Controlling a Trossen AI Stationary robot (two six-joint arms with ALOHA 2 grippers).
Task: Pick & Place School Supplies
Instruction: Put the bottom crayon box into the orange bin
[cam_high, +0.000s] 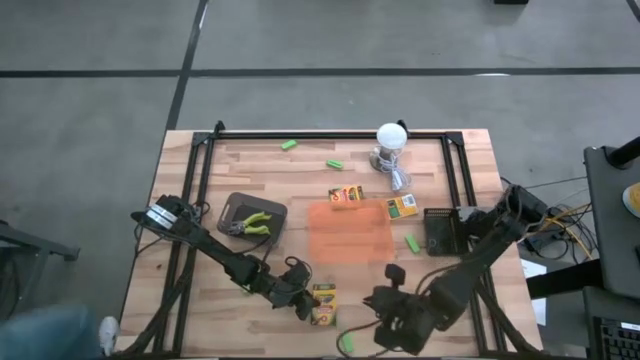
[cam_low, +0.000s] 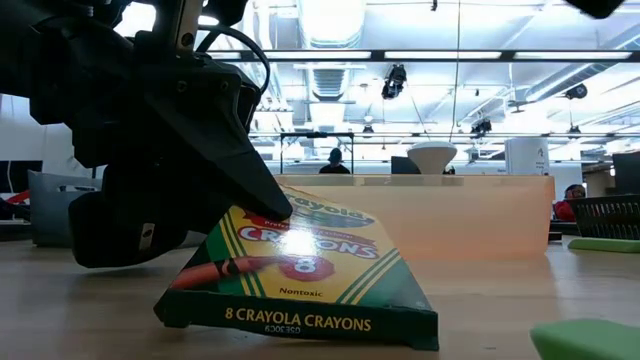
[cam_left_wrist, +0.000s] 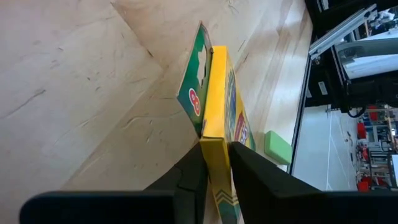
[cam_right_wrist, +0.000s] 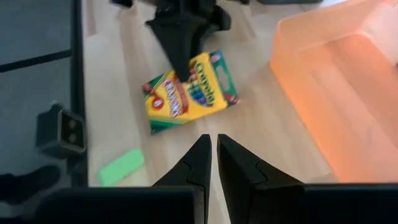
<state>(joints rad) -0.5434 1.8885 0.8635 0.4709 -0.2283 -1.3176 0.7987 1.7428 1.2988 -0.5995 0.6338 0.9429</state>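
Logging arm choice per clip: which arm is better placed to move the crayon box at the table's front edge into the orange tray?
Left. Its end effector is shut on the crayon box; the right end effector is shut and empty, beside it.

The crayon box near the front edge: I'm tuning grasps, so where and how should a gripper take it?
Judging by its pose, grip the crayon box across its thin sides near the middle of one long side, as the left gripper does now; it tilts up, leaving that narrow edge exposed.
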